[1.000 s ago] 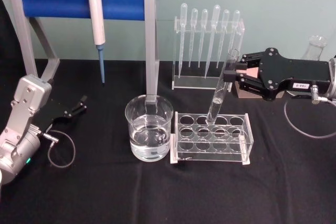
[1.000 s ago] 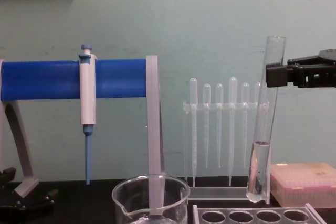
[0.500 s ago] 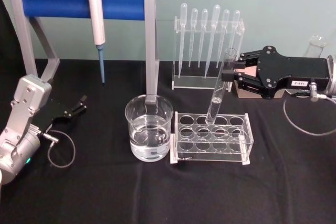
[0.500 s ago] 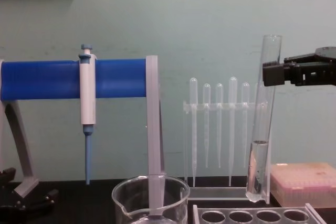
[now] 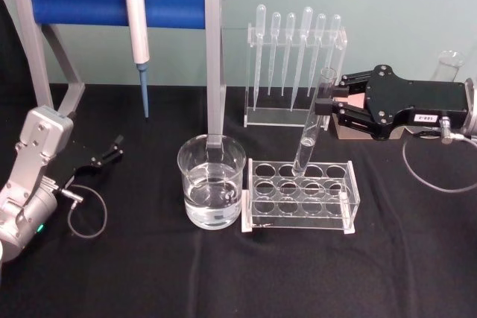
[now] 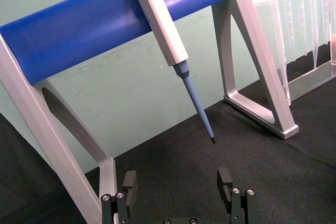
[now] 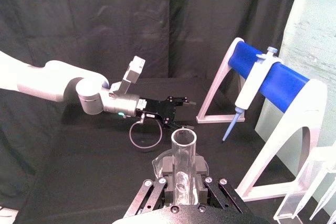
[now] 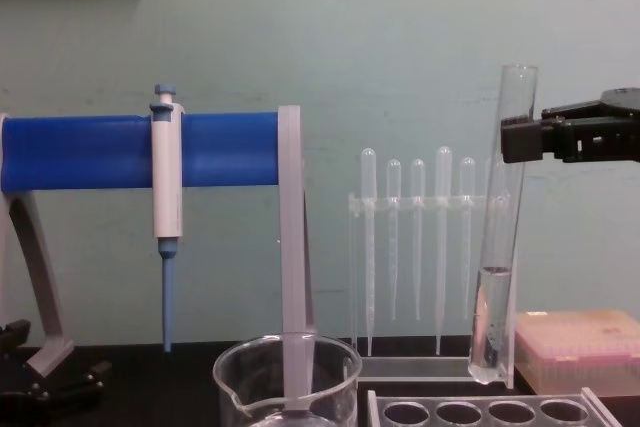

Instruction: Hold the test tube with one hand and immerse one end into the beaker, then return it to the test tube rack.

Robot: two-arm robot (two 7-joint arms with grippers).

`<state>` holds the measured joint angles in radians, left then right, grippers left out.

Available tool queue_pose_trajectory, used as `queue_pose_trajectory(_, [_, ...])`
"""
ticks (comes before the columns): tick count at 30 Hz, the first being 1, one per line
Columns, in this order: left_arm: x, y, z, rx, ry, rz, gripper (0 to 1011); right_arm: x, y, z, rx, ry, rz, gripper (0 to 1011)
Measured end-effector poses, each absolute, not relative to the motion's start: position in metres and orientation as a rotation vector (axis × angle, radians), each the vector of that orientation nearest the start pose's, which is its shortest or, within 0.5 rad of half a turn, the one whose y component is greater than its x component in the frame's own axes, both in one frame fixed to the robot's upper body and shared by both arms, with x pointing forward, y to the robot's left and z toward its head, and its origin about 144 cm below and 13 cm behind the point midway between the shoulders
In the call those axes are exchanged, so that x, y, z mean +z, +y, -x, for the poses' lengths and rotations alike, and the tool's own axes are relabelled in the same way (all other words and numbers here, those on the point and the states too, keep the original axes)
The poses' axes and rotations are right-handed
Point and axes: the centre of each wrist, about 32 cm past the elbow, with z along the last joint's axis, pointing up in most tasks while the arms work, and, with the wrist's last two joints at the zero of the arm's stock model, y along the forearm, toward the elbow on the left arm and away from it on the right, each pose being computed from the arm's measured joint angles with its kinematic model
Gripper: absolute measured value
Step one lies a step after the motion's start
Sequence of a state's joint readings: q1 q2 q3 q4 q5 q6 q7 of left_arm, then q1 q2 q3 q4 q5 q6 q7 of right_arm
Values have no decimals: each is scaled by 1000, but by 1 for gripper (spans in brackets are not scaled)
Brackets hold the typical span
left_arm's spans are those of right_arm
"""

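above rack (image 5: 300, 218), right hand (image 5: 323, 109) clenched on tilted test tube (image 5: 306, 144), hardly moved since earlier.

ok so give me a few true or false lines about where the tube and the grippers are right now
1. The right gripper is shut on the test tube's upper part. True.
2. The test tube's lower end is dipped in the beaker. False: it is at the rack, beside the beaker.
3. The beaker is dry. False: it holds clear liquid.
4. The left gripper sits open at the table's left side. True.
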<state>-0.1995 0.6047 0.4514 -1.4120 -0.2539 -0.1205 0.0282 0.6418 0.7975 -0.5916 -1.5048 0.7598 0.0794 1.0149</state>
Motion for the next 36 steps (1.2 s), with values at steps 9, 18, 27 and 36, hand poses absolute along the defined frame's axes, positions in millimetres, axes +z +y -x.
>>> queue_pose_trajectory(9, [1140, 310, -489, 1248, -285, -305, 1000, 1320, -329, -561, -225, -141, 150, 238])
queue_pose_trajectory(18, [1140, 310, -489, 1248, -285, -305, 1000, 1320, -330, -561, -226, -141, 150, 238])
queue_pose_trajectory(27, [1140, 310, -489, 1248, -285, -304, 1000, 1320, -330, -561, -226, -141, 150, 238])
queue_pose_trajectory(36, [1140, 310, -489, 1248, -285, -305, 1000, 1320, -330, -561, -226, -141, 150, 238])
